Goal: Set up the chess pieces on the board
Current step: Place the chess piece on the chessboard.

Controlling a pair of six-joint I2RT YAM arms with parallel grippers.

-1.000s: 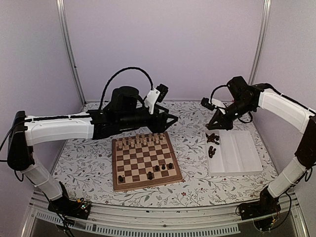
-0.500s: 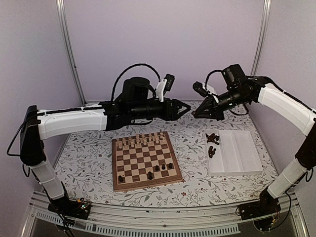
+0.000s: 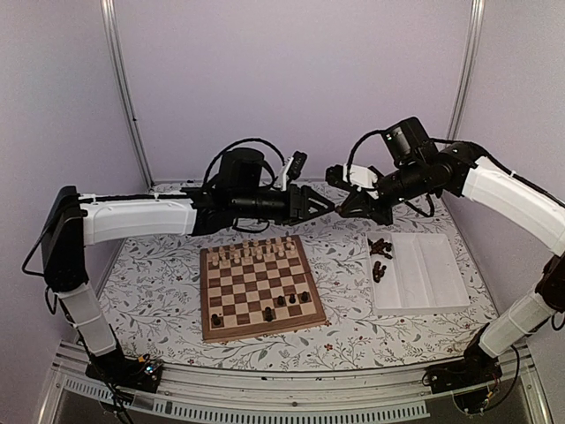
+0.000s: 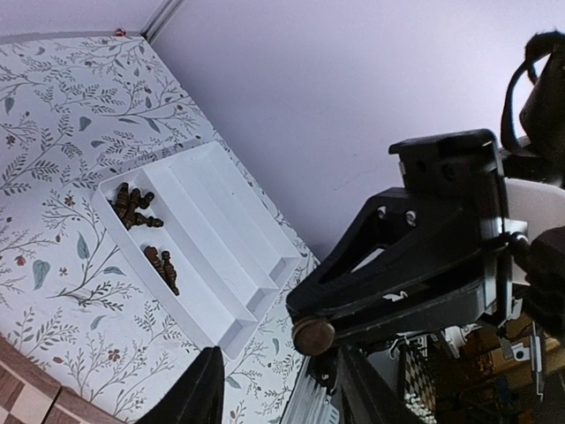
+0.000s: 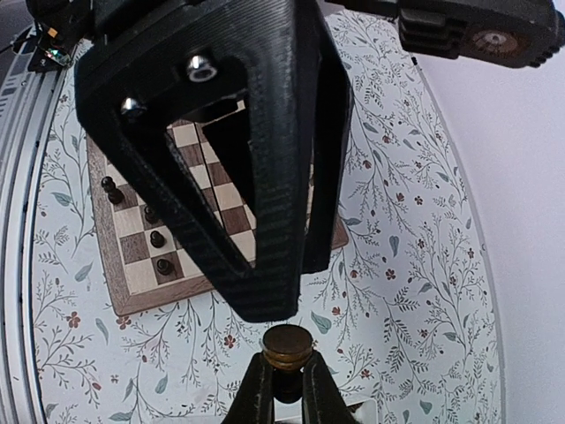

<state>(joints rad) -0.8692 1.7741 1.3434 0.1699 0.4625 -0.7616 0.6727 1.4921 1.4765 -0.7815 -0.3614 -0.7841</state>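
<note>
Both arms have swung together at upper centre. My right gripper (image 5: 287,375) pinches a dark chess piece (image 5: 287,346); my left gripper (image 4: 278,375) stands parted, probably for a handover toward the board (image 3: 256,284).

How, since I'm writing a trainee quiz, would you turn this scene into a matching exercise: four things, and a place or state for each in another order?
1 right tool
2 left tool
3 tray
4 pale chessmen

a at the far edge of the board
b shut on a dark chess piece
c jaws apart, facing the other tool
d holds loose dark pieces

Pairs: 1-b, 2-c, 3-d, 4-a
</note>
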